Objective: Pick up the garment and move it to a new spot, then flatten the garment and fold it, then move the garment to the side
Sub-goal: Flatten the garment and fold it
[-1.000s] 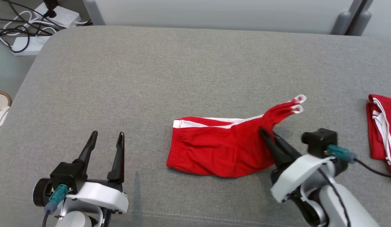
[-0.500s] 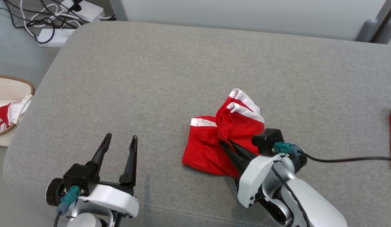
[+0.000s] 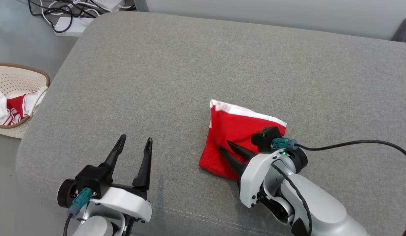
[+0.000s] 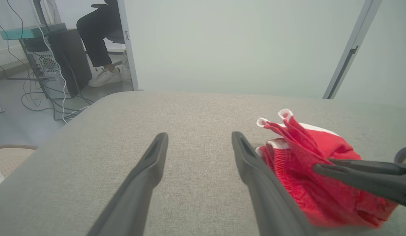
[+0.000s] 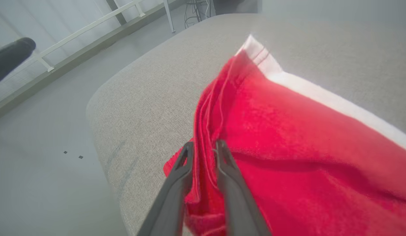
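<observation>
The garment (image 3: 242, 126), red shorts with a white band, lies folded in half on the grey cushion (image 3: 189, 65), right of centre. My right gripper (image 3: 224, 146) is at its near-left edge, jaws slightly parted. In the right wrist view the right gripper (image 5: 204, 146) has a loose fold of the garment (image 5: 288, 131) running between its fingers. My left gripper (image 3: 136, 138) stands open above bare cushion, well left of the garment. In the left wrist view the left gripper (image 4: 199, 136) holds nothing, and the garment (image 4: 307, 154) lies to its right.
A pale basket (image 3: 26, 65) with red and white cloth stands on the floor to the left. Cables and a power strip (image 3: 75, 19) lie at the top left. A seated person's legs (image 4: 98, 39) are far behind. The cushion's rounded edge runs along the left.
The camera has turned. My right gripper carried the garment's right end up and over to the left, laying it on the other half, and its jaws have parted. The left gripper stayed open.
</observation>
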Robot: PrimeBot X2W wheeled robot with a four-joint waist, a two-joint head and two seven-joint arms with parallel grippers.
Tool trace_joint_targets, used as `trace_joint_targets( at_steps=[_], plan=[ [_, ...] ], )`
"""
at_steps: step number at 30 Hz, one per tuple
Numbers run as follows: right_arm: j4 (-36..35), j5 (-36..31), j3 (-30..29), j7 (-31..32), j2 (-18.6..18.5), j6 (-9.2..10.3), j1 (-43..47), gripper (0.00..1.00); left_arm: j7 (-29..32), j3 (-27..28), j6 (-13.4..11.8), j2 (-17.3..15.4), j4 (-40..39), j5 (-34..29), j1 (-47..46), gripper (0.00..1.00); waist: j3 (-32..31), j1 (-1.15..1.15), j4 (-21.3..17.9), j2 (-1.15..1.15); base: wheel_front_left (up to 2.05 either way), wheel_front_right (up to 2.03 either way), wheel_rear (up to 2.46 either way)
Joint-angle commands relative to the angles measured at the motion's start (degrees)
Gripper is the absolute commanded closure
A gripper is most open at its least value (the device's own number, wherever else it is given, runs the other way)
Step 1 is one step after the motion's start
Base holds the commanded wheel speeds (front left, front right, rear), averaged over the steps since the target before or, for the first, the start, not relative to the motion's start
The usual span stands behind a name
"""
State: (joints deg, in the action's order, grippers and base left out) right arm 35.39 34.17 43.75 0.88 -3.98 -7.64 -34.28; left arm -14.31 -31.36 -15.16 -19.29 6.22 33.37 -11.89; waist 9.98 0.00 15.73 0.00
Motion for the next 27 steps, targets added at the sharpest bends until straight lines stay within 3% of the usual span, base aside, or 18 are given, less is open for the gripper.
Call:
trace_joint_targets(
  at_steps=[1,8,12,17,22,27],
  plan=[
    [-0.81,1.78,1.41,-1.03,1.09,0.15,-1.23,0.00,-0.38,1.99,0.42,-1.28,-0.99,-0.65,-2.95,0.00,0.07,0.00,0.11,0.00,0.00,0.00,0.00],
    [-1.53,8.65,6.29,-4.29,1.10,0.15,-3.32,0.00,-0.47,1.98,0.60,-1.02,-0.56,-0.90,-3.20,0.00,0.25,0.00,-0.22,0.00,0.00,0.00,0.00],
    [-2.92,8.43,5.05,-10.39,1.10,0.15,-4.76,0.00,-0.52,2.42,0.30,-1.08,-0.59,-0.92,-2.86,0.00,0.22,0.00,-1.10,0.00,0.00,0.00,0.00],
    [-5.06,3.93,-3.08,-15.19,-2.81,0.15,-3.02,0.00,-0.56,3.17,-0.16,-1.39,-0.91,-1.01,-2.26,0.00,-0.19,0.00,-2.52,0.00,0.00,0.00,0.00],
    [-11.99,-3.39,-17.00,-15.84,-7.76,0.15,3.16,0.00,-0.59,3.90,-0.66,-1.94,-1.60,-1.24,-1.94,0.00,-0.06,0.00,-4.42,0.00,0.00,0.00,0.00],
    [-17.41,-10.23,-28.16,-15.86,-8.15,0.15,12.83,0.00,-0.61,4.60,-1.06,-2.48,-1.94,-1.32,-1.86,0.00,-0.08,0.00,-6.01,0.00,0.00,0.00,0.00]
  ],
)
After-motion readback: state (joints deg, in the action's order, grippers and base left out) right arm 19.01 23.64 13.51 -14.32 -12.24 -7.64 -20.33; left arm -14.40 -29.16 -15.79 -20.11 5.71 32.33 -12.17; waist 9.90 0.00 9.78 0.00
